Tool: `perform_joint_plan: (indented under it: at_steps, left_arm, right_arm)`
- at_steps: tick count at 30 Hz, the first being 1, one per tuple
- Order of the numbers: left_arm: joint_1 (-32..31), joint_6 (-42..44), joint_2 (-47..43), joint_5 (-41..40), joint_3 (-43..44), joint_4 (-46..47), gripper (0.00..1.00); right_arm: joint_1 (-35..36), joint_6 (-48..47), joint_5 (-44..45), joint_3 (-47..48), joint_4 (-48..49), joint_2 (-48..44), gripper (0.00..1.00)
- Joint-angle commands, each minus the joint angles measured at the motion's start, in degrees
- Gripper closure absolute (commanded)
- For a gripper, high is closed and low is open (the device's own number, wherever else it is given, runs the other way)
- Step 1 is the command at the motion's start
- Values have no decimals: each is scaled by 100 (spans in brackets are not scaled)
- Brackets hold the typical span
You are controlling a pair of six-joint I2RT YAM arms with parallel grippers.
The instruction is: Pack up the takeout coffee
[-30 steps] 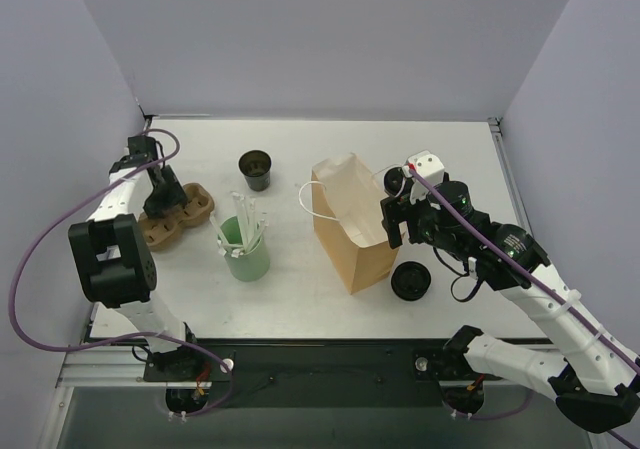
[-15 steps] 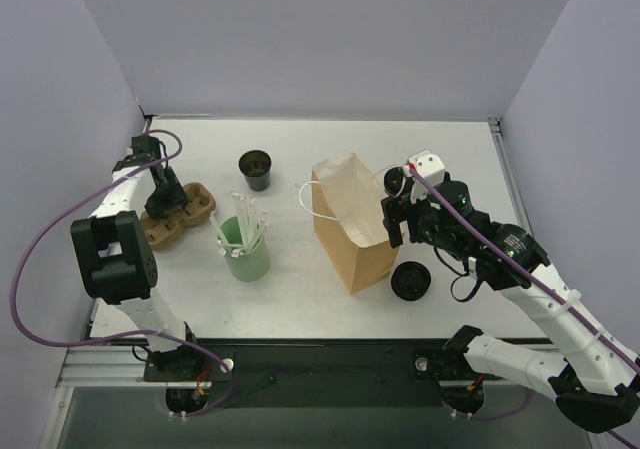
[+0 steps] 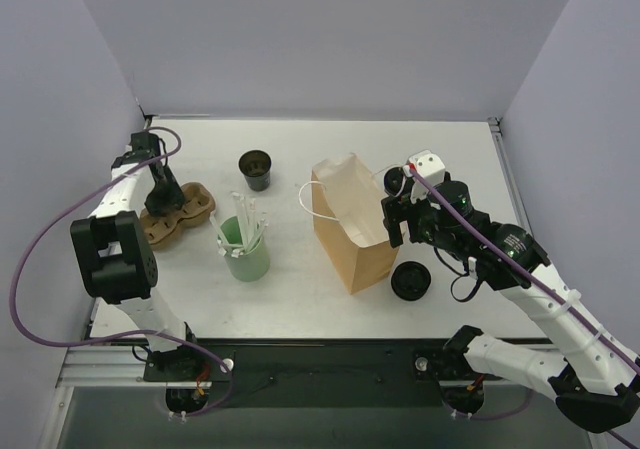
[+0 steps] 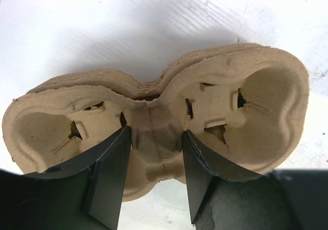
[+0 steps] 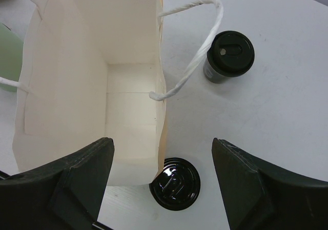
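L gripper (image 4: 155, 171) sits low on the pulp carrier (image 4: 256, 117) at the far-left side of the table (image 3: 450, 139). Its fingers (image 4: 107, 173) are drawn partway in and pinch the narrow centre bridge btwn the two wells, one finger on each side. How hard they press can't be told.

R gripper (image 5: 161, 155) hangs over the mouth of the paper bag (image 5: 92, 86), fingers spread wide w/ nothing btwn them. The bag stands upright & open near mid-table, brown outside, white inside, w/ white cord handles.

The takeout coffee (image 5: 229, 56) is a black cup w/ a black lid on. It stands upright on the table just past the bag's far-right corner. It's close to one handle loop (image 5: 200, 50) but apart from the bag wall. In the top view it's mostly hidden behind the R gripper.

A flat black lid (image 5: 176, 184) lies on the table at the bag's near-right corner. In the R wrist view its edge meets the bag's base; real contact can't be told.

An open black cup (image 3: 255, 169) stands left of the bag toward the far side, well apart from the takeout coffee. Nearer the arms, a green cup (image 3: 243, 257) holding white sticks (image 3: 243, 217) stands btwn the carrier & the bag, touching neither.
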Motion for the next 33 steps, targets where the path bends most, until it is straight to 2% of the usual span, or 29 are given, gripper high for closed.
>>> perform_joint_plan:
  at_steps: [1, 6, 17, 23, 26, 27, 28, 33]
  left_arm:
    - [-40, 41, -218, -259, 451, -127, 47]
    - [-57, 41, -200, -258, 416, -197, 47]
    - [-83, 190, -938, -470, 740, -522, 48]
    - [-232, 488, -1491, 162, 1364, -891, 48]
    - [-671, 919, -1703, 664, 2057, -1260, 48]
    - [-829, 1137, -1746, 716, 2242, -1374, 48]
    - [-1266, 1226, -1843, 752, 2618, -1540, 48]
    - [-2367, 1298, -2229, 1393, 3420, -1674, 48]
  right_arm:
    - [-49, -49, 200, -26, 43, -51, 21]
    - [-49, -50, 226, -35, 52, -60, 21]
    - [-41, -102, 253, -53, 34, 1, 21]
    - [-58, -146, 437, 17, 87, -34, 21]
    - [-67, 204, 262, 271, -71, -156, 22]
    - [-58, 327, -43, 333, -185, -235, 22]
    - [-58, 537, -168, 386, -220, -454, 23]
    - [-49, 926, -354, 352, -256, -1464, 22]
